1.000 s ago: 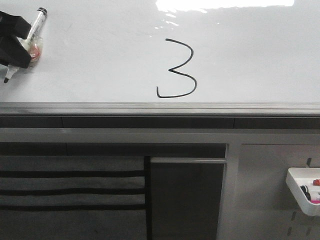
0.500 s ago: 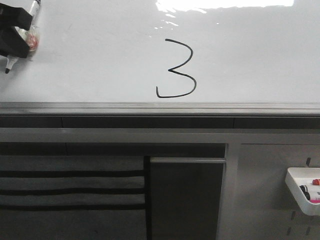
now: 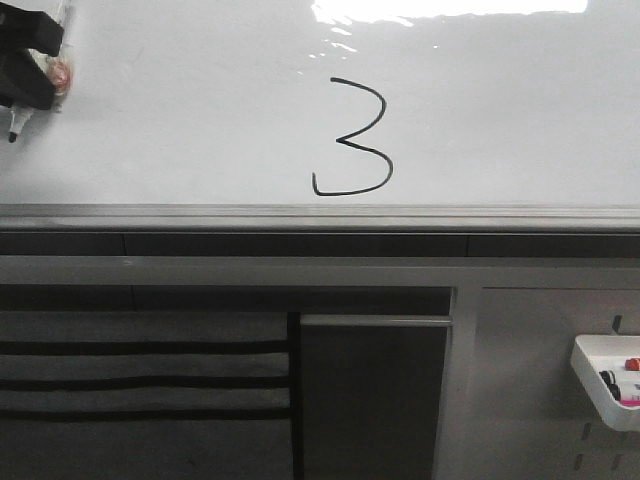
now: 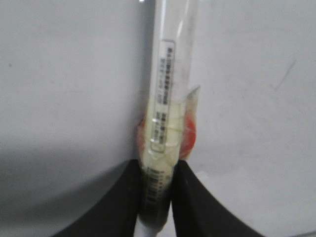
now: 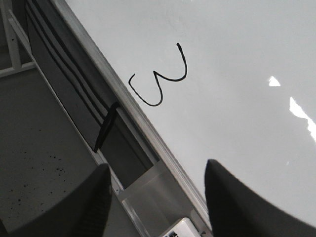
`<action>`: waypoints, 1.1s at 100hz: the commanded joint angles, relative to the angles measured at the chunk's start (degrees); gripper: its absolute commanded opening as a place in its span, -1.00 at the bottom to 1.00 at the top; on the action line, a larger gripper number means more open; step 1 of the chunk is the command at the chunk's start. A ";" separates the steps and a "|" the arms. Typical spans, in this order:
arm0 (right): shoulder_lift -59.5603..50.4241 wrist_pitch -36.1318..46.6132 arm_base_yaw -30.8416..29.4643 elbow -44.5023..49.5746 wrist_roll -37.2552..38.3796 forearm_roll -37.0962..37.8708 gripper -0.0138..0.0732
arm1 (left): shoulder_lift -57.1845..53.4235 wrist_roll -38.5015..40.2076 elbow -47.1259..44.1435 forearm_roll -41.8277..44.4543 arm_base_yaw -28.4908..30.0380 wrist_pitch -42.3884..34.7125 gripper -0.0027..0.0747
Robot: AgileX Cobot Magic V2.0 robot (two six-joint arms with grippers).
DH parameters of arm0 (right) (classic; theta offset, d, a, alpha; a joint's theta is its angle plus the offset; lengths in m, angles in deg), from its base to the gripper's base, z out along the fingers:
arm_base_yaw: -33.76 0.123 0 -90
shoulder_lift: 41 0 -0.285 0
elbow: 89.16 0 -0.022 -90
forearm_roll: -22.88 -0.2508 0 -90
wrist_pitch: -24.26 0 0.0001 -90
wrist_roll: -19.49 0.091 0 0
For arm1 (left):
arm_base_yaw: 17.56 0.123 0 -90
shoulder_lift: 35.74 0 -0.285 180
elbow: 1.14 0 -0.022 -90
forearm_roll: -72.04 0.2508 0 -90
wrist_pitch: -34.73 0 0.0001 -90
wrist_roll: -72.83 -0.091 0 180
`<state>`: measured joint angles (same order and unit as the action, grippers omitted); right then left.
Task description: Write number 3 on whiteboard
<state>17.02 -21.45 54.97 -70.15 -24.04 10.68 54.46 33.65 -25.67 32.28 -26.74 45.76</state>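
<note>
The number 3 [image 3: 350, 145] stands in a thin black line on the whiteboard [image 3: 500, 100], low and near the middle. My left gripper [image 3: 25, 70] is at the far upper left of the board, shut on a marker [image 3: 18, 122] whose tip points down. In the left wrist view the black fingers pinch the taped marker [image 4: 168, 89] at the left gripper [image 4: 157, 197], over bare board [image 4: 59, 74]. My right gripper [image 5: 155, 197] is open and empty, off the board's lower edge. It sees the 3 [image 5: 155, 74] and the board [image 5: 237, 74].
A grey metal frame edge [image 3: 320, 215] runs under the board. Below it are a slatted grey panel [image 3: 140, 380] and a dark panel [image 3: 375, 390]. A white tray [image 3: 610, 385] with markers hangs at the lower right.
My left gripper has moved up and to the left with the marker, farther from the 3, and is now partly out of the front view. The 3 is unchanged.
</note>
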 commanded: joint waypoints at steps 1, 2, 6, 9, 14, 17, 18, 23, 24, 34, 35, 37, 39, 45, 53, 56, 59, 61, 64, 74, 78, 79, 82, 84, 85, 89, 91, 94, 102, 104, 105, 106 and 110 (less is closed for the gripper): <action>-0.04 3.54 -0.48 -1.45 0.15 -0.41 0.17 | -1.24 0.36 1.60 -0.87 0.17 -6.96 -0.33; -0.04 3.54 -0.48 -1.45 0.15 -0.41 0.17 | -1.40 0.36 1.60 -0.87 0.17 -6.96 -0.30; -0.04 3.54 -0.48 -1.45 0.15 -0.41 0.17 | -1.62 0.36 1.60 -0.87 0.17 -6.96 -0.18; -0.04 3.54 -0.48 -1.45 0.68 -0.41 0.17 | -2.01 0.36 1.60 -0.87 0.17 -6.70 -0.12; -0.25 3.30 -0.48 -1.45 1.68 -0.41 0.17 | -2.76 0.33 1.60 -0.62 0.17 -6.58 -0.08; -0.55 2.93 -0.48 -1.58 2.53 -0.41 0.17 | -3.32 0.20 1.60 -0.18 0.17 -6.30 -0.08; -0.56 2.82 -0.48 -1.58 2.77 -0.41 0.17 | -3.47 0.20 1.60 0.19 0.17 -6.18 -0.08; -0.91 1.98 -0.48 -1.58 4.78 -0.41 0.17 | -4.84 0.20 1.60 1.98 0.17 -5.18 -0.08; -1.09 1.82 -0.48 -1.58 5.05 -0.41 0.17 | -5.03 0.20 1.60 2.20 0.17 -5.18 -0.08; -2.12 -1.23 -0.48 -1.58 8.02 -0.18 0.17 | -8.32 0.20 1.60 5.49 0.17 -1.34 -0.08; -2.27 -1.73 -0.48 -1.58 8.48 -0.11 0.17 | -8.88 0.20 1.60 5.77 0.17 -1.01 -0.08; -2.45 -2.43 -0.48 -1.58 9.15 0.02 0.17 | -9.80 0.20 1.60 6.53 0.17 -0.04 -0.08; -2.63 -3.10 -0.48 -1.58 9.63 0.20 0.17 | -10.45 0.20 1.60 7.26 0.17 0.96 -0.08; -3.57 -4.53 -0.48 -1.58 12.78 1.16 0.17 | -13.59 0.20 1.60 9.04 0.17 3.15 -0.08; -4.72 -5.94 -0.48 -1.58 19.57 3.66 0.14 | -18.49 0.20 1.60 10.05 0.17 7.81 -0.08; -5.15 -6.07 -0.48 -1.58 23.67 4.57 0.11 | -20.32 0.20 1.60 10.05 0.17 9.18 -0.08; -5.71 -6.33 -0.48 -1.58 26.92 5.58 0.07 | -22.12 0.20 1.60 10.05 0.17 11.10 -0.08; -6.07 -6.51 -0.48 -1.58 28.90 6.25 0.03 | -23.47 0.20 1.60 10.05 0.17 12.65 -0.08; -6.56 -7.06 -0.48 -1.58 31.15 7.52 -0.03 | -25.38 0.20 1.60 10.51 0.17 15.27 -0.08; -8.63 -7.62 -0.48 -1.58 39.14 12.20 -0.32 | -31.95 0.20 1.60 13.72 0.17 22.11 -0.09; -9.67 -7.62 -0.48 -1.58 41.73 13.90 -0.43 | -34.53 0.20 1.60 14.94 0.17 24.46 -0.11; -9.85 -7.71 -0.48 -1.58 42.06 14.17 -0.48 | -35.43 0.20 1.60 15.41 0.17 24.79 -0.11; -10.75 -7.71 -0.48 -1.58 43.53 14.85 -0.57 | -37.27 0.74 1.60 16.60 0.17 26.31 -0.15; -11.13 -7.71 -0.48 -1.47 43.94 15.12 -0.64 | -38.54 1.28 1.60 17.16 0.17 26.82 -0.17; -11.51 -7.71 -0.48 -1.47 44.04 15.25 -0.66 | -38.97 1.63 1.60 17.45 0.17 27.28 -0.19; -12.64 -7.71 -0.48 -1.23 44.23 15.25 -0.78 | -41.44 4.11 1.60 19.15 0.17 28.16 -0.28; -13.04 -7.39 -0.48 -0.86 44.31 15.25 -0.84 | -42.57 5.65 1.60 20.30 0.17 28.94 -0.33; -14.05 -6.78 -0.48 -0.19 44.93 15.25 -0.85 | -44.36 8.06 1.60 21.46 0.17 29.72 -0.40; -16.37 -4.51 -0.48 1.93 46.20 15.37 -0.85 | -47.83 13.09 0.78 23.97 0.17 30.61 -0.65; -17.02 -3.91 -0.48 2.65 46.32 15.37 -0.85 | -48.43 13.80 0.41 24.23 0.17 30.40 -0.70; -17.26 -3.17 -0.48 2.90 46.32 15.37 -0.85 | -49.02 14.34 0.22 24.36 0.17 30.39 -0.72; -17.71 -2.77 -0.48 3.43 46.32 15.37 -0.85 | -49.31 14.59 -0.22 24.51 0.17 30.11 -0.77; -19.13 0.37 -0.48 4.91 46.32 15.51 -0.85 | -50.99 15.79 -1.78 24.75 0.17 29.41 -0.90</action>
<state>0.17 -29.73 54.97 -66.53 21.58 24.98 5.87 45.01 -26.74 56.38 -26.65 78.74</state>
